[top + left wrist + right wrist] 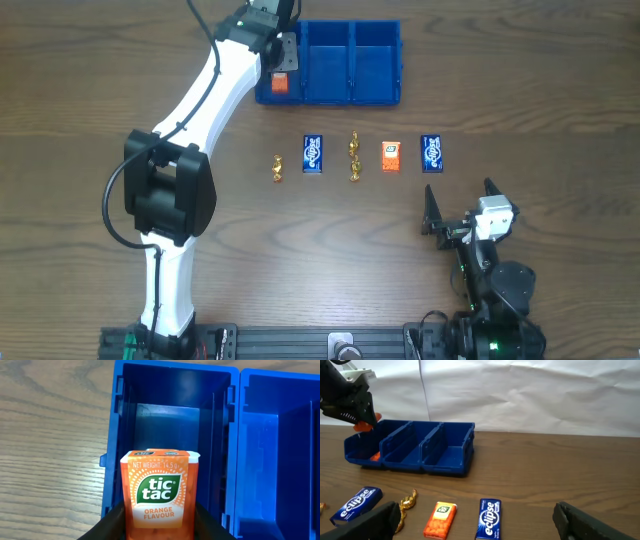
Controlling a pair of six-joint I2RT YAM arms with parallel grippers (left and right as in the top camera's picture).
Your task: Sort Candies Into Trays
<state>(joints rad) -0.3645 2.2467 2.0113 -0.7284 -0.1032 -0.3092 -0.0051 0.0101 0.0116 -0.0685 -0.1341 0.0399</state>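
Observation:
My left gripper (283, 72) is shut on an orange mint box (160, 491), held tilted over the leftmost compartment of the blue three-compartment tray (350, 90). Across the table, the right wrist view shows that box (364, 425) above the tray's end bay (362, 450), where an orange patch (375, 456) lies low inside. In a row on the table lie a gold candy (278, 168), a blue gum pack (313, 154), two gold candies (354, 160), another orange mint box (391, 156) and a second blue pack (432, 153). My right gripper (459, 192) rests open just short of the row.
The middle (330, 50) and right (375, 50) compartments of the tray show bare floors. Bare wooden table (520, 80) lies to the right of the tray and in front of the candy row. A white wall (530, 390) stands behind the table's far edge.

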